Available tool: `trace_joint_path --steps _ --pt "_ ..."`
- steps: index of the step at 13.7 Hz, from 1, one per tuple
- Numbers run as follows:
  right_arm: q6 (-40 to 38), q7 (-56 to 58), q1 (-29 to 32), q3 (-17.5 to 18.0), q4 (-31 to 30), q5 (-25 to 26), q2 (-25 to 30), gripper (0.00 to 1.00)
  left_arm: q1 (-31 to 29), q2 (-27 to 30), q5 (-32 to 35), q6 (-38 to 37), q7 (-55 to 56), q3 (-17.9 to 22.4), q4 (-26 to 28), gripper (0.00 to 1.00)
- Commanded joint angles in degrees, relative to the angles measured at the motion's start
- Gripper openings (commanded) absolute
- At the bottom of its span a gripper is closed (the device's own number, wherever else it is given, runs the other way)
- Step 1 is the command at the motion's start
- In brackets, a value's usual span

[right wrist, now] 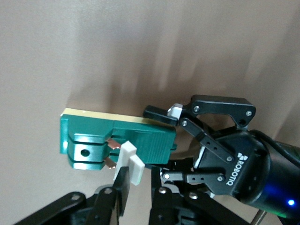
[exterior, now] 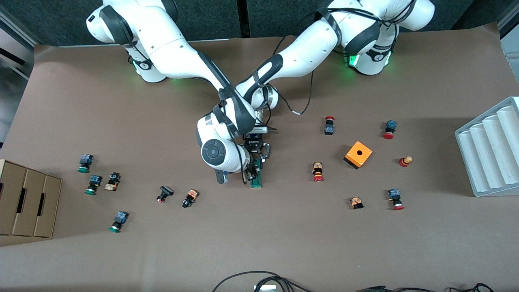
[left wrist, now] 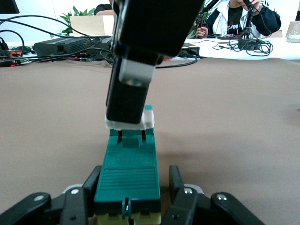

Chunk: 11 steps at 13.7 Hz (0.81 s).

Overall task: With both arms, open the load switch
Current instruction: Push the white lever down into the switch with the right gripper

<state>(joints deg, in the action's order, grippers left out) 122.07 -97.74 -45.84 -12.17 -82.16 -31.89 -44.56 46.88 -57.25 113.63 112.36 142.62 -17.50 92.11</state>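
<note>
ROBOTIQ-marked left gripper [right wrist: 174,143] clamps the load switch [right wrist: 117,140]; right gripper [right wrist: 136,185] pinches its white slider [right wrist: 130,161].

At the centre of the brown table [exterior: 259,243] both arms meet over the load switch [exterior: 256,180], a narrow dark green block. The right arm's round white wrist sits at the switch's ten o'clock, and the right gripper [exterior: 252,173] comes down on the block beside it. The left gripper [exterior: 258,156] reaches in from twelve o'clock, its fingers at the block's end. An orange cube [exterior: 358,154] lies at the switch's three o'clock, well apart, among scattered push buttons.
</note>
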Motion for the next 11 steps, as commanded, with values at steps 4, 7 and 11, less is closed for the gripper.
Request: trace_joint_path --steps 4,7,11 --pt "2.2 -0.08 -1.19 -0.22 -2.04 2.19 0.09 0.26 0.31 -0.59 0.81 -0.74 0.64 0.01 -0.88 0.63" --pt "2.99 -0.08 -1.27 -0.22 -2.04 2.19 -0.27 0.26 0.31 -0.59 0.81 -0.82 0.64 0.01 -0.88 0.63" --pt "4.14 -0.08 -1.62 -0.31 -2.04 2.28 -1.14 0.26 0.31 -0.59 0.89 -0.82 0.64 0.01 -0.88 0.63"
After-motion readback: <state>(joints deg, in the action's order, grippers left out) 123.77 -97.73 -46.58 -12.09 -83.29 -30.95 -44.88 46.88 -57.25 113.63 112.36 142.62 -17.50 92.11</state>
